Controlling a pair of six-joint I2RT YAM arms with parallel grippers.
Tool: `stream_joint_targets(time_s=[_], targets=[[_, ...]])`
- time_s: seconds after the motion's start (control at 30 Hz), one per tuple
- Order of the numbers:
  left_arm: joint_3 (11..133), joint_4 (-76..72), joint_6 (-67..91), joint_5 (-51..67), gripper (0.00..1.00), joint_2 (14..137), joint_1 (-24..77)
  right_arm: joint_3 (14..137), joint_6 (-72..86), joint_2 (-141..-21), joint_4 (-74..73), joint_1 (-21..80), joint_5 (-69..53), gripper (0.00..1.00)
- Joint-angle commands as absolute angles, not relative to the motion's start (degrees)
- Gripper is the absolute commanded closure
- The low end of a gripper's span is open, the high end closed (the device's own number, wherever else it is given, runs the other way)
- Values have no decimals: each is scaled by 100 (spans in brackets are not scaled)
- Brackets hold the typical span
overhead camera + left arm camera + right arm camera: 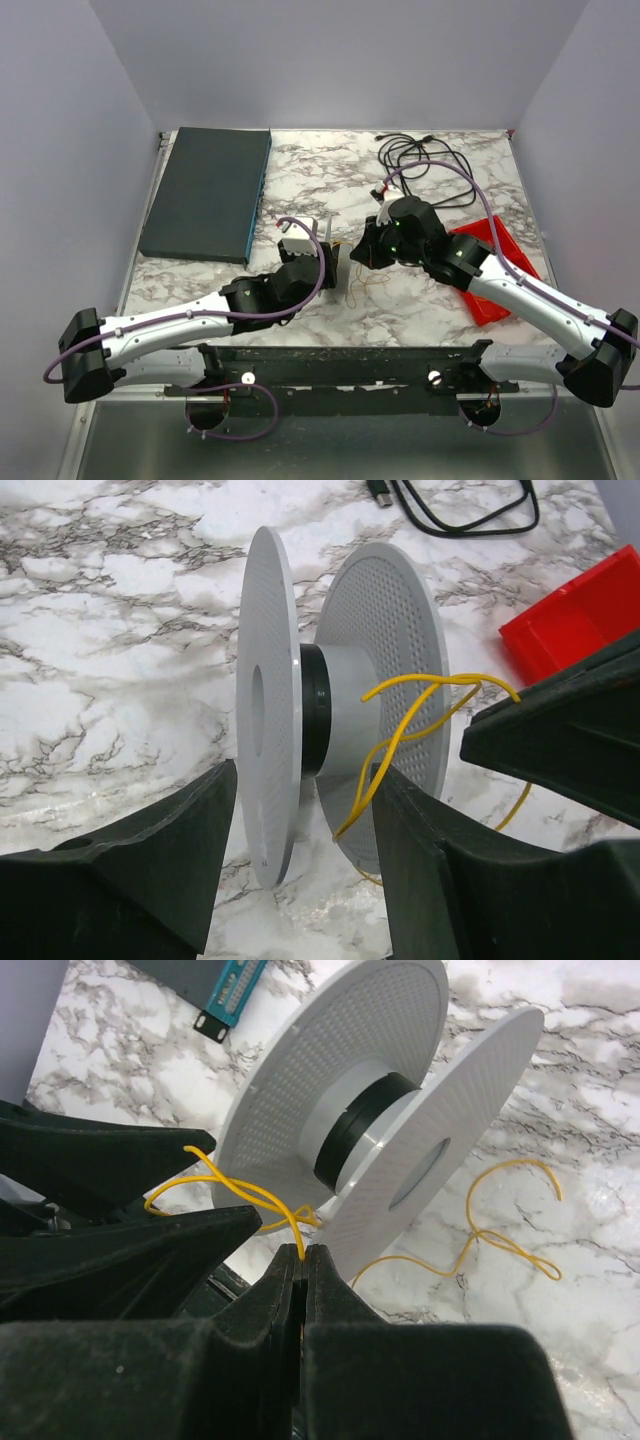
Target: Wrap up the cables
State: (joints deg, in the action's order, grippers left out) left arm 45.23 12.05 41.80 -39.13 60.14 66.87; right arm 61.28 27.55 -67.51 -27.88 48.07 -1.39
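Note:
A white spool point(375, 650) with two perforated flanges and a black hub stands on edge on the marble table; it also shows in the right wrist view point(370, 1100) and from above point(328, 240). The thin yellow cable point(400, 725) loops loosely off the hub, and more of it lies on the table point(510, 1245) point(368, 281). My left gripper point(305, 768) point(328, 268) is open, with the yellow cable between its fingers and the spool beyond them. My right gripper point(303, 1252) point(362, 252) is shut on the yellow cable just beside the spool.
A dark flat box point(208, 195) lies at the back left, its corner visible in the right wrist view point(225, 1000). A red tray point(495, 270) point(570, 620) sits under the right arm. A black cord with plugs point(425, 160) point(460, 520) lies at the back right.

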Motion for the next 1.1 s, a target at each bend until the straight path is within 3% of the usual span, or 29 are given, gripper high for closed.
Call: stream_joint_targets(time_s=[0.0, 0.63, 0.87, 1.07], targets=[[4561, 1100, 4678, -4629, 44, 6344, 6806, 5982, 2978, -6743, -2680, 4860, 366, 99], [4313, 1338, 5265, -4815, 53, 6698, 6972, 5677, 3298, -6699, -2538, 4860, 811, 99], [4220, 1595, 5461, -4857, 60, 6687, 6971, 5934, 3277, -6906, -2523, 4863, 901, 99], [4236, 1692, 5518, -4982, 73, 6729, 6969, 6023, 3244, -6970, -2553, 4865, 1018, 99]])
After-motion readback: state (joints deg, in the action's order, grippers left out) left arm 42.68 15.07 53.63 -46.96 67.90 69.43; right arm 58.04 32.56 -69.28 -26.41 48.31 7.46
